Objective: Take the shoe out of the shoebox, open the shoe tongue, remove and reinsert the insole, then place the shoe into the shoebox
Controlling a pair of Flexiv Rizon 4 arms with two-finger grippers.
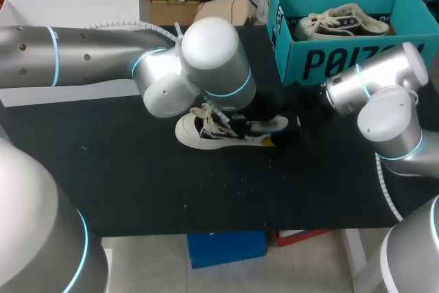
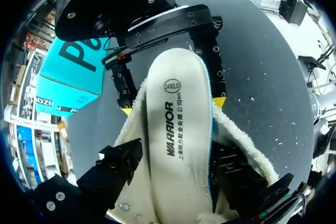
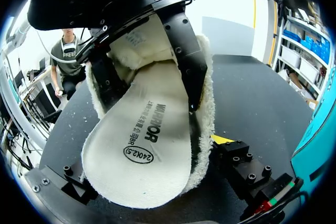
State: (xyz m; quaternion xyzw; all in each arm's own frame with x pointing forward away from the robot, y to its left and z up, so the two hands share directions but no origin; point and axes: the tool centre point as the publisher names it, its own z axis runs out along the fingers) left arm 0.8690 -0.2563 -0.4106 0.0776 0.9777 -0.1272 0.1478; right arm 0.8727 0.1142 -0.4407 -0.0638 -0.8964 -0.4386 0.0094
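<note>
A white lace-up shoe (image 1: 206, 132) stands upright on the black table (image 1: 171, 190), under my left wrist. The white insole (image 2: 178, 129) is in the fleece-lined shoe, its heel end sticking up. My left gripper (image 2: 176, 170) is shut on one end of the insole (image 3: 147, 135), its black fingers (image 3: 184, 51) pressing the fleece from both sides. My right gripper (image 3: 147, 158) is open around the other end, where the size stamp is. Its yellow tips (image 2: 219, 102) flank the insole. In the head view the right gripper (image 1: 285, 125) sits just right of the shoe.
The teal shoebox (image 1: 329, 60) (image 2: 68, 77) stands open at the back right with a second shoe (image 1: 343, 24) inside; it also shows beside the grippers. A white box (image 1: 68, 5) stands at the back left. Bare tabletop lies in front of the shoe.
</note>
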